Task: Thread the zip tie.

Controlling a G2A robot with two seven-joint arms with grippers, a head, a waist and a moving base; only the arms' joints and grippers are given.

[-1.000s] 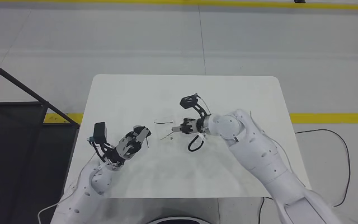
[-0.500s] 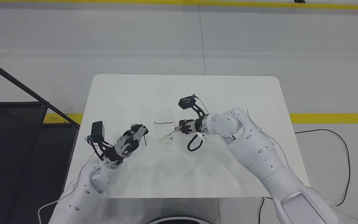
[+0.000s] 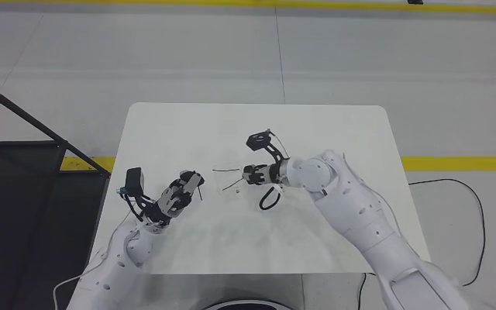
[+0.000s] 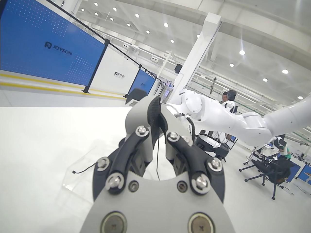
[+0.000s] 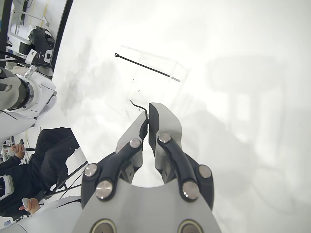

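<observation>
At left, pinches thin black strand, apparently a tie, in left gripper pressed together on it, above table. Between arms, leaves loose tie flat on clear sheet, untouched. At right, clamps second tie by one end in right gripper, near the sheet. Seems pre-threading, with held pieces well apart. Calls next for fine alignment of tip to head slot. Risks snagging loose tie below.

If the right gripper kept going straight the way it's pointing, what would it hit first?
Likely the clear piece just ahead of the right gripper, where the loose tie lies. The tip of the held tie would touch it first. Depth is unclear, so it may pass above.
</observation>
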